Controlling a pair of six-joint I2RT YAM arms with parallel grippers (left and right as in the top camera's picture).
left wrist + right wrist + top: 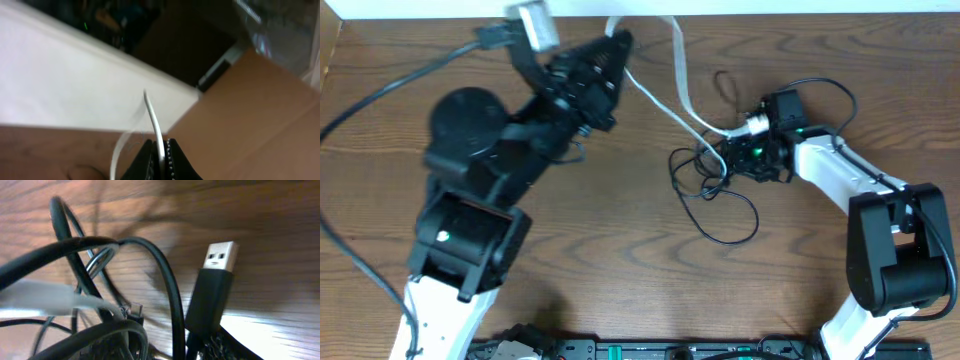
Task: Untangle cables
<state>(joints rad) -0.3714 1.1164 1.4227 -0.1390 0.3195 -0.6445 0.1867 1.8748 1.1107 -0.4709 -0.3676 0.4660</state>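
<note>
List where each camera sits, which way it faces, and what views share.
Overhead: above the table, facing straight down; shows left arm, right arm, left gripper, right gripper.
Left wrist: on the left arm, facing along its shut fingers toward a white panel; they pinch the white cable.
Right wrist: low over the tabletop, close on black cables and a USB plug; its fingers barely show.
Shared: white cable, overhead and left wrist.

Brown wood-grain tabletop (620, 300), with bright glare on the grain in the right wrist view. Along its far edge, a white band (800, 6). Beyond that edge, a brown cardboard panel (260, 115) and dark, blurred clutter (125, 20).
</note>
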